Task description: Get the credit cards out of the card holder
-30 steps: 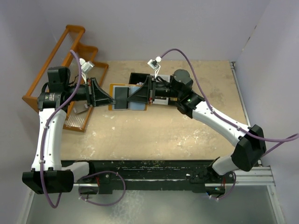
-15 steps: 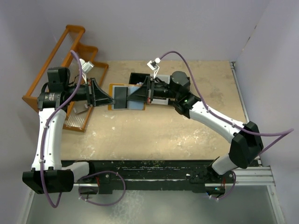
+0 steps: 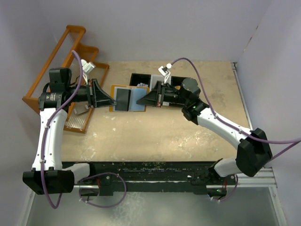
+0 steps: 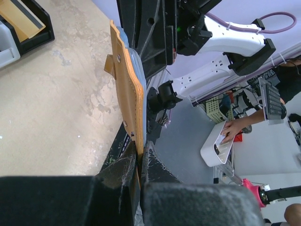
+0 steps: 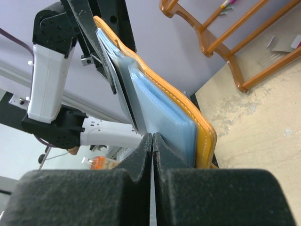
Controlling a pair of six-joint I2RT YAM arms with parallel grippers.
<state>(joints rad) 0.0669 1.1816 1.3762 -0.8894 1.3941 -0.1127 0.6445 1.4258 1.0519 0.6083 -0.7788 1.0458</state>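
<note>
ok so the card holder (image 3: 138, 100) is hanging open between the two arms, inside facing up at the overhead camera, orange border all around. It looks lifted off the table (image 3: 155, 136), sitting just in front of the black tray (image 3: 140, 77) in that view.

The left gripper (image 3: 112, 100) has the left edge of it. From the left wrist cam you can see both fingers (image 4: 123, 169) clamped right onto the orange rim, and the wallet sticks straight out from them edge-on.

The right gripper (image 3: 145, 100) is at the other end, tip right at the blue-grey right panel. On its own cam the two fingers (image 5: 141, 153) are pressed together with only a hairline between them, and the pale blue pockets fan out just past the tips. Whether there's a card edge pinched in there, I honestly can't tell.

One dark credit card (image 3: 123, 99) lies over the left half of the holder. The orange wooden rack (image 3: 56, 61) sits off to the left behind the left arm.
</note>
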